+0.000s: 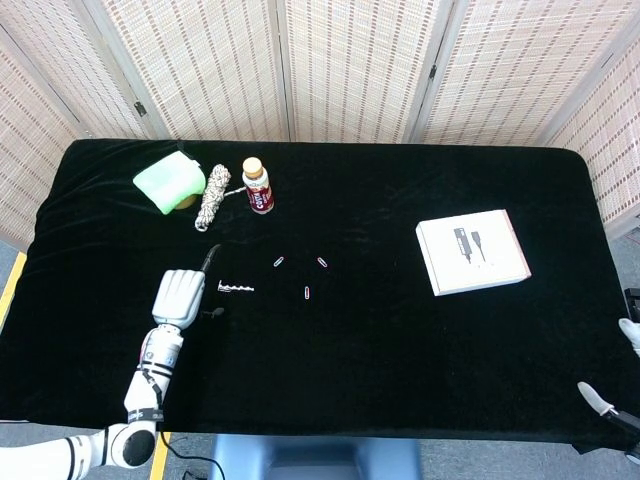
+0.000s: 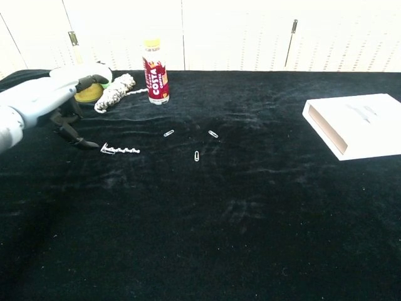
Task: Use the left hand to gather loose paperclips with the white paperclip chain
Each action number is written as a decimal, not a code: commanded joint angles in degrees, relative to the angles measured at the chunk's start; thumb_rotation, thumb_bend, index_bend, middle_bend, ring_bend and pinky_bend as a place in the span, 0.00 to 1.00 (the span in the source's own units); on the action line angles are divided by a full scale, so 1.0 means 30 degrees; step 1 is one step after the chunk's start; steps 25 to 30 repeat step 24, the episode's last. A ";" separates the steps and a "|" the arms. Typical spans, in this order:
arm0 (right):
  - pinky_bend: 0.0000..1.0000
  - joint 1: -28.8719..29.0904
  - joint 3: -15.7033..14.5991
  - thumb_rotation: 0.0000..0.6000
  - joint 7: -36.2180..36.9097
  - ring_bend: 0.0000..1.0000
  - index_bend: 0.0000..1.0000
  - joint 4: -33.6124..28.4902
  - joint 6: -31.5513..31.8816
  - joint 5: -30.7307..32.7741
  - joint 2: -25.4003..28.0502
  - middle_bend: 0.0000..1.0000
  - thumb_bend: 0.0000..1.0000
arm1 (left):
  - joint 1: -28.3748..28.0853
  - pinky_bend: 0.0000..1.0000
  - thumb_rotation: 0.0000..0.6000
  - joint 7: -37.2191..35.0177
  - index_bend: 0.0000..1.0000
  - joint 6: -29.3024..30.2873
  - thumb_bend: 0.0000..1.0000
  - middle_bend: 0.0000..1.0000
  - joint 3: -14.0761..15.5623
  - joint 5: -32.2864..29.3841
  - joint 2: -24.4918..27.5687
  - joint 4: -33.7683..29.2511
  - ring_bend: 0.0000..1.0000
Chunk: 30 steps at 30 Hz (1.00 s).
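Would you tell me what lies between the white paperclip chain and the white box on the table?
Three loose paperclips on bare black cloth lie between the white paperclip chain and the white box; the head view shows this best.
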 commanded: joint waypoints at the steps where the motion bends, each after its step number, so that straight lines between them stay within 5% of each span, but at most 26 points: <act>1: 0.00 -0.0002 -0.0041 1.00 -0.0130 0.00 0.00 -0.0006 -0.0028 -0.0016 -0.0013 0.00 0.21 | 0.0882 0.87 1.00 -0.0515 0.00 0.0592 0.17 0.65 0.1101 0.1479 0.1675 -0.1529 0.75; 3: 0.00 0.0008 -0.0063 1.00 -0.0227 0.00 0.00 -0.0029 -0.0046 -0.0049 -0.0027 0.00 0.21 | 0.1194 0.54 1.00 -0.0747 0.00 0.0819 0.17 0.32 0.1510 0.2086 0.2276 -0.1939 0.39; 5: 0.00 0.0016 -0.0089 1.00 -0.0349 0.00 0.00 -0.0048 -0.0095 -0.0067 -0.0039 0.00 0.21 | 0.1463 0.24 1.00 -0.1010 0.00 0.1014 0.17 0.11 0.1865 0.2636 0.2763 -0.2194 0.16; 7: 0.00 0.0062 -0.0173 1.00 -0.0838 0.00 0.00 -0.0204 -0.0406 -0.0051 -0.0024 0.00 0.21 | 0.2345 0.04 1.00 -0.1892 0.00 0.1851 0.17 0.01 0.2854 0.4193 0.4035 -0.2740 0.03; 8: 0.00 0.0138 -0.0224 1.00 -0.1526 0.00 0.00 -0.0430 -0.0761 -0.0044 -0.0095 0.00 0.21 | 0.3863 0.00 1.00 -0.2886 0.00 0.3833 0.17 0.00 0.4087 0.5986 0.5306 -0.2902 0.00; 13: 0.00 0.0315 -0.0434 1.00 -0.4174 0.00 0.00 -0.1504 -0.1828 -0.0137 -0.0363 0.00 0.21 | 0.7192 0.00 1.00 -0.4981 0.00 0.7661 0.17 0.00 0.6235 0.8512 0.6184 -0.1042 0.00; 17: 0.00 0.0474 -0.0751 1.00 -0.5968 0.00 0.00 -0.2242 -0.2672 -0.0465 -0.0592 0.00 0.21 | 0.8491 0.00 1.00 -0.6141 0.00 0.9210 0.16 0.00 0.6788 0.9740 0.6245 0.0256 0.00; 30: 0.00 0.0726 -0.0910 1.00 -0.7919 0.00 0.00 -0.2998 -0.3705 -0.0511 -0.0954 0.00 0.21 | 0.9281 0.00 1.00 -0.8338 0.00 1.0347 0.17 0.00 0.6920 1.1416 0.6898 0.0905 0.00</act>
